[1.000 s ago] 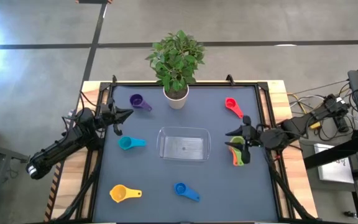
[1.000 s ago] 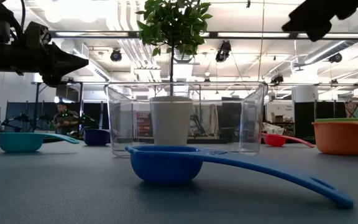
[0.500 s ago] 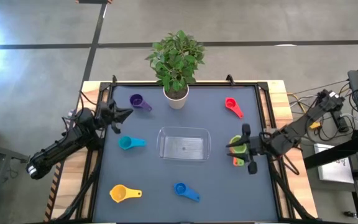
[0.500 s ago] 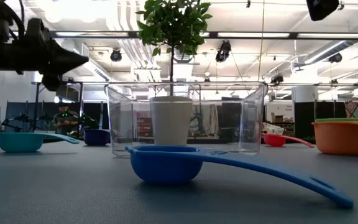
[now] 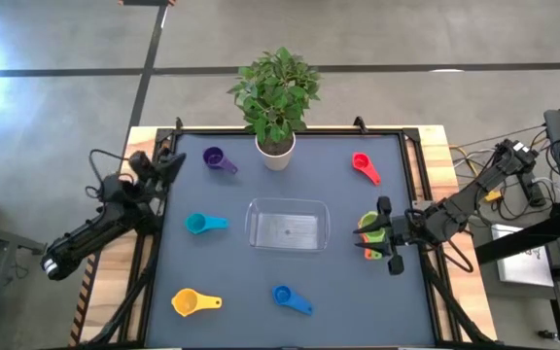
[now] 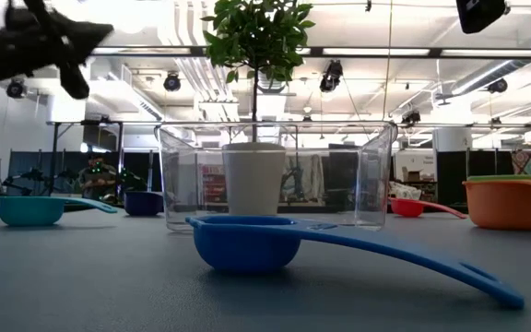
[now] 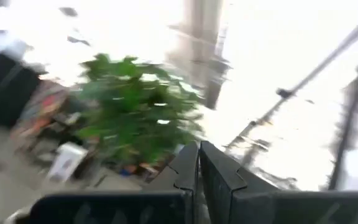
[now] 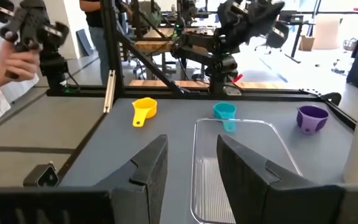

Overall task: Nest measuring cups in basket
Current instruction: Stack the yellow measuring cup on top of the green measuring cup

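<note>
your right claw (image 5: 389, 236) hangs with its fingers apart, high above the green cup (image 5: 368, 223) stacked on the orange cup (image 5: 370, 252), with the clear basket (image 5: 287, 225) just beyond it at bench centre. your left claw (image 5: 166, 166) sits raised with fingers together, near the purple cup (image 5: 215, 158), the teal cup (image 5: 198, 225) further off.
</note>
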You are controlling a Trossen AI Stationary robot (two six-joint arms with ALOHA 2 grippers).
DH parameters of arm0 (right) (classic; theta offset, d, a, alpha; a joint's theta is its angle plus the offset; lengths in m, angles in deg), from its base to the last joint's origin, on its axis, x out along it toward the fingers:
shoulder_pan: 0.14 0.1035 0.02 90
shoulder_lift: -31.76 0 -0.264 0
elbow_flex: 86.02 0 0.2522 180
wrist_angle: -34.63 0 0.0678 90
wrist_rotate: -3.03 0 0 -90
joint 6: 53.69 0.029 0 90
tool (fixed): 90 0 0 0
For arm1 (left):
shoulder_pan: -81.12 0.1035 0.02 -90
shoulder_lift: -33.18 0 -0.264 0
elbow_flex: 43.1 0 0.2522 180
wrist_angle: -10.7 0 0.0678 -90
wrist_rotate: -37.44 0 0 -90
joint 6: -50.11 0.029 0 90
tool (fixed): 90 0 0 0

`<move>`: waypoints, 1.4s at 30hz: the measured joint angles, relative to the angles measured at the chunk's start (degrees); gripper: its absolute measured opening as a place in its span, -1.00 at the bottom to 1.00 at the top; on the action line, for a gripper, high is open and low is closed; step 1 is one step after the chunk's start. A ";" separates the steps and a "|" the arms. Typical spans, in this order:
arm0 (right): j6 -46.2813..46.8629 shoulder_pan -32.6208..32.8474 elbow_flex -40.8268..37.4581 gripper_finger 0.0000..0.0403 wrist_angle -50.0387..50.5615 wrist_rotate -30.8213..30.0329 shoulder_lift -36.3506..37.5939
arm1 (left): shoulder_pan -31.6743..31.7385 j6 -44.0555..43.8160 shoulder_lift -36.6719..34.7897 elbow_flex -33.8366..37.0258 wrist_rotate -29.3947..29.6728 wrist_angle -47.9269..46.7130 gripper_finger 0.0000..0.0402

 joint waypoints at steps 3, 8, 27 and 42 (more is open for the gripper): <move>-0.27 0.00 0.10 -0.36 0.22 0.00 0.00 | -0.05 0.20 0.15 0.00 -3.38 0.57 -1.00; -0.92 0.00 0.15 -0.38 0.36 0.00 0.06 | -0.04 -0.55 1.54 -6.15 -3.90 -3.01 -1.00; -1.50 -0.02 0.28 -0.39 0.40 0.00 0.21 | -18.16 10.30 35.95 -52.06 12.00 -72.72 -1.00; -1.54 -0.02 0.28 -0.39 0.68 -0.02 0.37 | -72.06 -13.22 70.69 -78.70 49.66 -102.59 -1.00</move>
